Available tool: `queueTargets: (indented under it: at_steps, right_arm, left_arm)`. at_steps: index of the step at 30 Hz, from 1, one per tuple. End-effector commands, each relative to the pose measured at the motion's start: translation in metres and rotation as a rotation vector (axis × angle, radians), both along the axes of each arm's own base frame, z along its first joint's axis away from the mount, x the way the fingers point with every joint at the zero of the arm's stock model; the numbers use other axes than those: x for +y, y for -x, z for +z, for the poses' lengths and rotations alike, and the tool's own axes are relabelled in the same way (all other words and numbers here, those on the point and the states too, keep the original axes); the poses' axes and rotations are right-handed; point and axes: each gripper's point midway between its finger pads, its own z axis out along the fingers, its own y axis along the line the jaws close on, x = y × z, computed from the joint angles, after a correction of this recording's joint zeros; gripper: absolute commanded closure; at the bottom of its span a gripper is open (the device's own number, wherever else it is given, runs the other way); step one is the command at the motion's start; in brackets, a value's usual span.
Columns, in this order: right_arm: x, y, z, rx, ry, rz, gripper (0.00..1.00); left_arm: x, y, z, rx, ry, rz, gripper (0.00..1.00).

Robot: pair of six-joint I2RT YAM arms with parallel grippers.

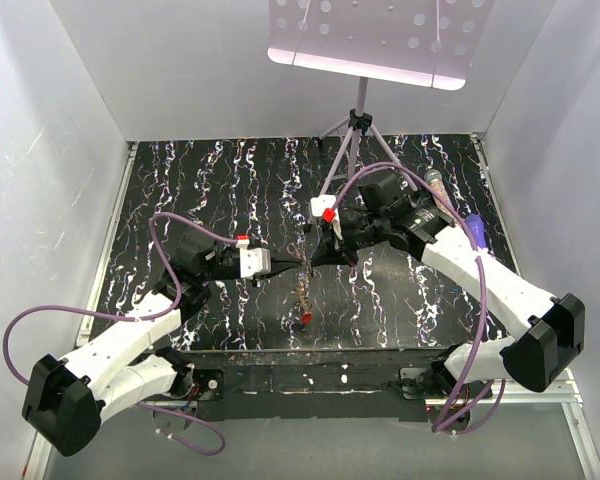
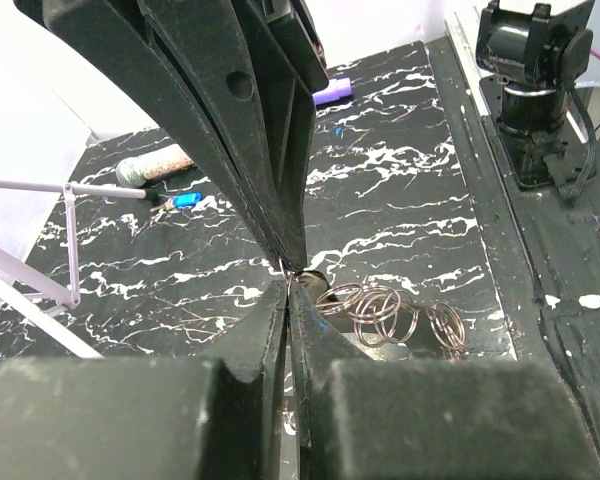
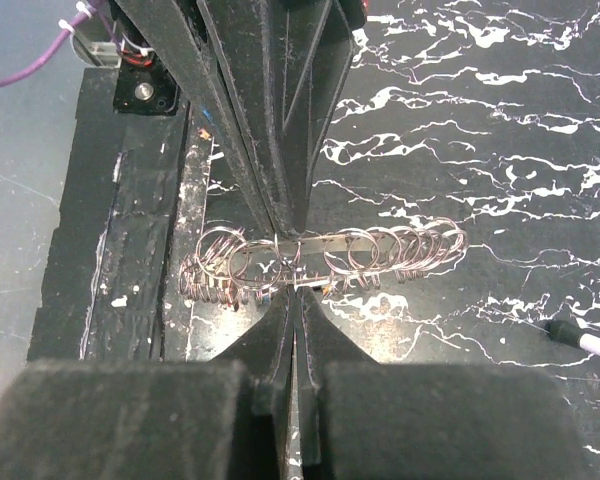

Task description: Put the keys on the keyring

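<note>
The keyring (image 1: 303, 290) is a thin metal loop strung with several small wire rings, hanging between the two grippers over the table's near middle, a small red piece (image 1: 307, 316) at its low end. My left gripper (image 1: 292, 264) and right gripper (image 1: 313, 258) meet tip to tip above it. In the left wrist view the left gripper (image 2: 288, 275) is shut on the keyring's wire, its rings (image 2: 390, 315) just to the right. The right gripper (image 3: 293, 290) is shut, empty, at the keyring (image 3: 330, 258) near its middle. One key with a blue head (image 2: 187, 200) lies on the table; other keys do not show.
A music stand's tripod (image 1: 355, 130) stands at the back middle, its legs (image 2: 30, 290) at the left of the left wrist view. A glittery cylinder (image 2: 155, 165) and a purple object (image 2: 332, 92) lie at the far right. A white leg of the tripod ends nearby. The black base plate (image 1: 310, 375) runs along the near edge.
</note>
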Motion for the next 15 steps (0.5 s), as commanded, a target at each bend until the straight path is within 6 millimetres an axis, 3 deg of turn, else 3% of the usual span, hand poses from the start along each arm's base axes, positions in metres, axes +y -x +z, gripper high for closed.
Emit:
queueTargets:
  at_steps: [1, 15]
  right_arm:
    - [0.002, -0.004, 0.012, 0.025, -0.039, -0.001, 0.99]
    - [0.002, 0.001, 0.029, 0.156, -0.133, 0.03, 0.99]
  left_arm:
    - [0.002, 0.0, 0.039, -0.064, 0.112, 0.009, 1.0]
    - [-0.001, -0.002, 0.059, 0.013, 0.254, 0.008, 1.0]
